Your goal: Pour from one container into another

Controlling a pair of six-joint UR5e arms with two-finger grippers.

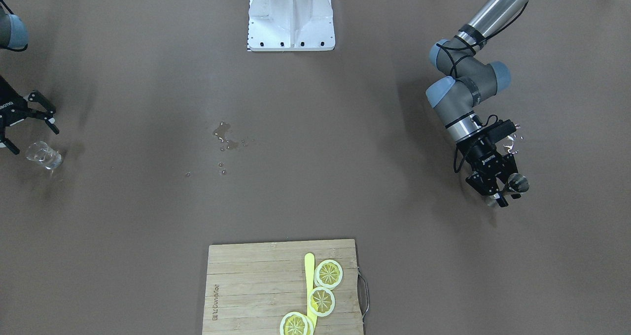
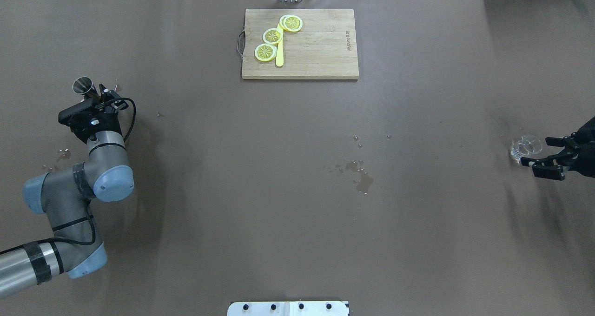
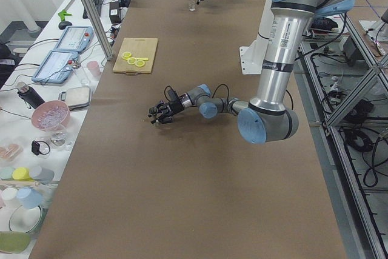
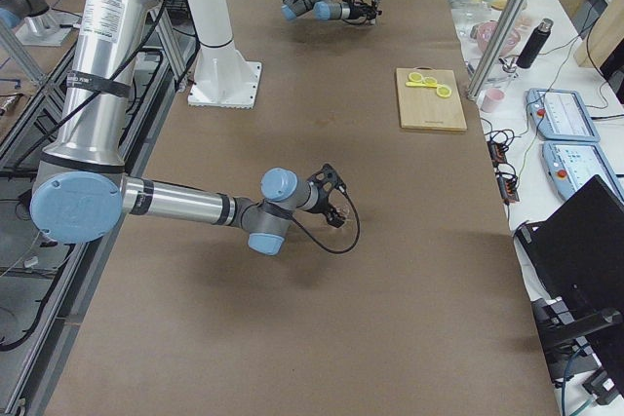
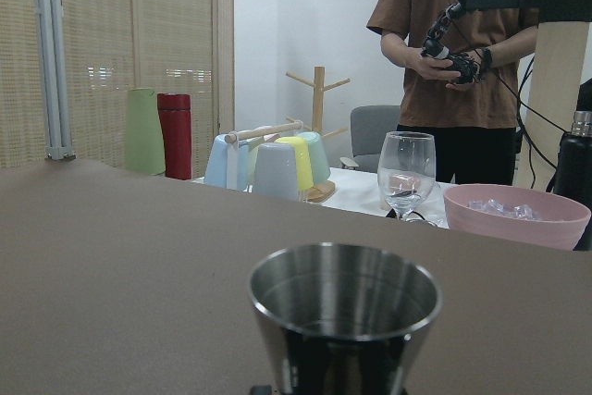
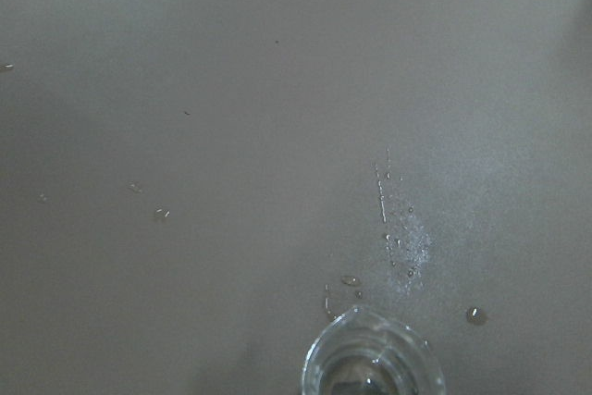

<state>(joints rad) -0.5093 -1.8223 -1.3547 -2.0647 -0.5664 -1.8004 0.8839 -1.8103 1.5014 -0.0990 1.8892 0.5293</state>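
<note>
A steel cup (image 2: 83,85) sits in my left gripper (image 2: 95,98) at the table's left side, and the gripper is closing on it. The left wrist view has the steel cup (image 5: 344,321) close up, upright and open-topped; the front view shows the same cup (image 1: 518,182) at my left gripper (image 1: 508,192). On the far right stands a small clear glass (image 2: 525,148) holding a little liquid. My right gripper (image 2: 535,152) is open, its fingertips right at the glass. In the right wrist view the glass (image 6: 373,360) lies at the bottom edge.
A wooden cutting board (image 2: 316,51) with lemon slices (image 2: 273,36) and a yellow knife lies at the far middle edge. Water drops (image 2: 360,179) wet the table's middle. Beyond the table edge are a person (image 5: 462,53), a wine glass (image 5: 406,166) and a pink bowl (image 5: 516,215).
</note>
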